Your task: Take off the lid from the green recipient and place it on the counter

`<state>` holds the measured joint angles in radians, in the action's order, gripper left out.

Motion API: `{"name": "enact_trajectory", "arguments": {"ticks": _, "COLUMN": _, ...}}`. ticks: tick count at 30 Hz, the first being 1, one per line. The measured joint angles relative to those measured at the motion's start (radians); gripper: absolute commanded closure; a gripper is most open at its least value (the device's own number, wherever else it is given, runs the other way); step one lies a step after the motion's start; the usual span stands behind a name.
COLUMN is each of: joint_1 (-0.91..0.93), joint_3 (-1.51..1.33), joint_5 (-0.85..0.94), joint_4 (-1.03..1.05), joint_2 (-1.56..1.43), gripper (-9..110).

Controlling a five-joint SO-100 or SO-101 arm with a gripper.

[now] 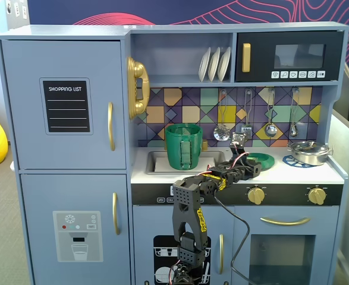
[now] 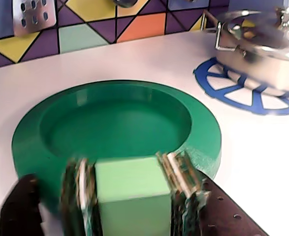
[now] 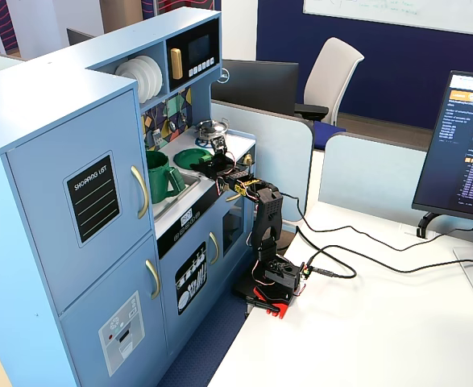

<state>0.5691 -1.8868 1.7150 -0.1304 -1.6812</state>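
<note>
Lid (image 2: pixel 115 123) lying flat on the counter (image 2: pixel 252 157), off the recipient (image 1: pixel 183 146).

The lid is a round dark-green plastic disc, resting hollow side up with its raised rim showing; being round, it is showing no long axis. In the wrist view the gripper (image 2: pixel 129 196) is sitting at the lid's near edge, its jaws closed around a light-green block; whether that block belongs to the lid cannot be told. The counter is a smooth white worktop, with a blue printed burner ring (image 2: pixel 247 93) under a shiny metal pot (image 2: pixel 262 44) to the lid's right. The recipient is standing upright and open in the sink (image 1: pixel 156 161), left of the lid in a fixed view. Behind runs a wall of coloured tiles (image 1: pixel 180 107). The blue toy kitchen (image 3: pixel 51 161) is standing beside a white desk (image 3: pixel 381 322) in an office.
</note>
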Motion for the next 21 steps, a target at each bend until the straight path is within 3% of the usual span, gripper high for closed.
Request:
{"name": "enact_trajectory", "arguments": {"ticks": 10, "joint_1": -0.028, "joint_3": -0.1, "joint_5": -0.003, "joint_4": 0.098, "joint_2": -0.187, "gripper": 63}}
{"name": "enact_trajectory", "arguments": {"ticks": 21, "joint_1": -0.072, "joint_3": -0.198, "joint_5": 0.018, "joint_4": 0.454, "joint_2": -0.657, "gripper": 64}}
